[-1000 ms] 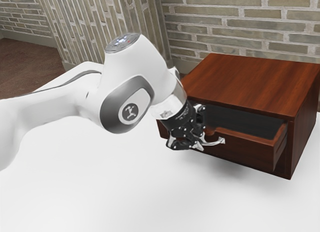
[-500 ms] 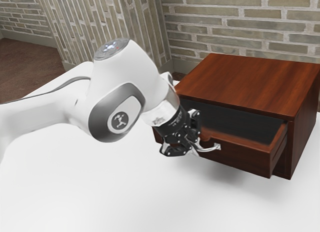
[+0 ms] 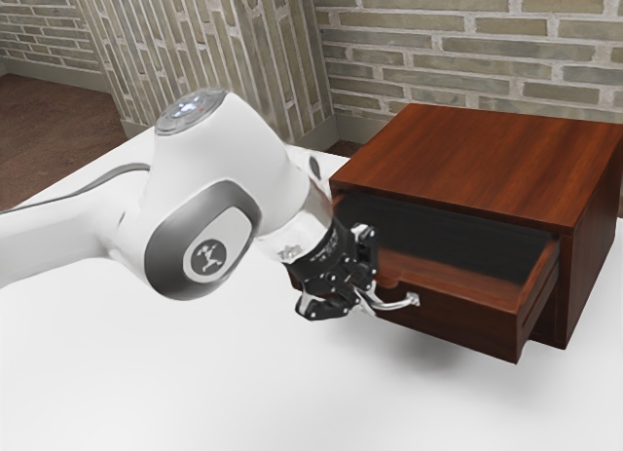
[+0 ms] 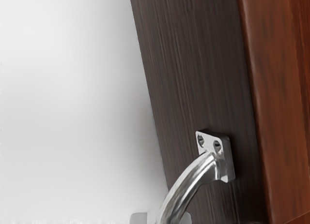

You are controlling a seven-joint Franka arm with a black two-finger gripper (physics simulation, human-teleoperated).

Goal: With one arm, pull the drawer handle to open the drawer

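The black 2-finger gripper (image 3: 363,297) is clamped on the curved silver metal handle (image 3: 397,302) of the dark wooden drawer (image 3: 467,310), which projects farther from the red-brown wooden cabinet (image 3: 487,159) than 0.5 s ago.

Red-brown wood-grain drawer (image 3: 458,315), silver handle (image 4: 206,171), black hand (image 3: 366,297), white-and-grey arm (image 3: 214,207), white table (image 3: 195,393), beige brick wall (image 3: 467,42)

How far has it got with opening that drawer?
Partly done: the dark wooden drawer already sticks out of the reddish-brown cabinet, its dark inside showing. In hand: the black gripper clamps the curved silver handle. Left: perhaps pulling it further.
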